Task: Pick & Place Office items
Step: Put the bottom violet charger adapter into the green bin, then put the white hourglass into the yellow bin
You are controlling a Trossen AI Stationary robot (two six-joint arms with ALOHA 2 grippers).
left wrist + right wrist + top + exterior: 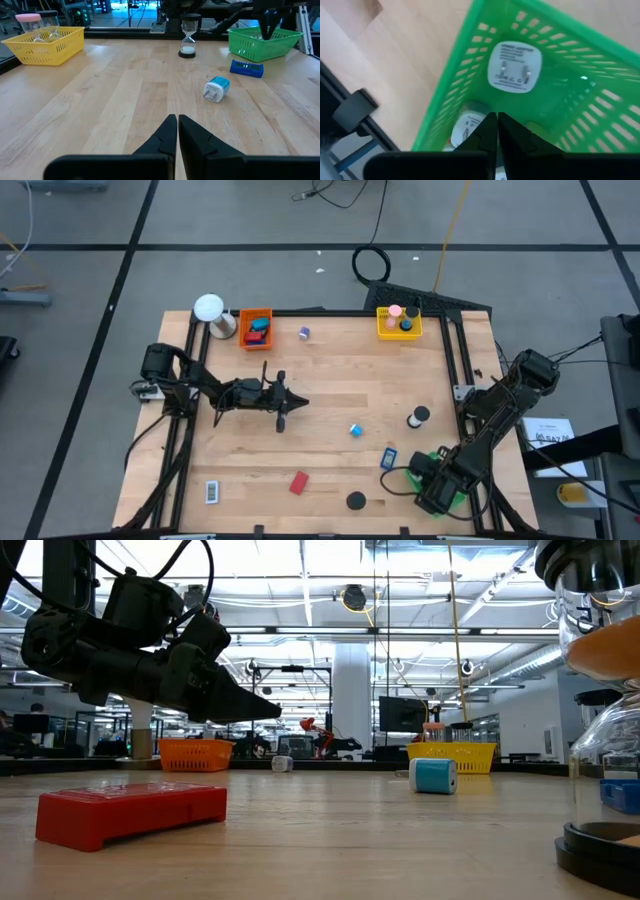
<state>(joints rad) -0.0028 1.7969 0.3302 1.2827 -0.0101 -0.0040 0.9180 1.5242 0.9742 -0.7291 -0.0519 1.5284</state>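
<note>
Office items lie scattered over the tabletop [330, 395]: a small blue-and-white plug adapter [355, 430] near the middle, a flat blue piece [388, 458] just beyond it toward the green basket [452, 498], a red block [298, 482] and a black-and-white little rectangle [211, 492] along the near edge, two sand timers [418, 418] and a small purple-and-white plug adapter near the far side. Others already sit in the orange basket [255, 327] and the yellow basket [398, 323]. The left gripper [283, 412] hangs above the wood mid-table, jaws together and empty, pointing toward the adapter. The right gripper [496, 131] is over the green basket, jaws together and empty, with a white adapter [515, 67] and another round piece below it. The step in hand looks like a reach for the next loose piece, most likely one near the right arm. To do it well, the jaws should part before descending, come down square over the piece's body, and close across the short side so it does not squirt out. The adapter lies on its side, prongs facing the left wrist camera, blue shell behind a white face
</note>
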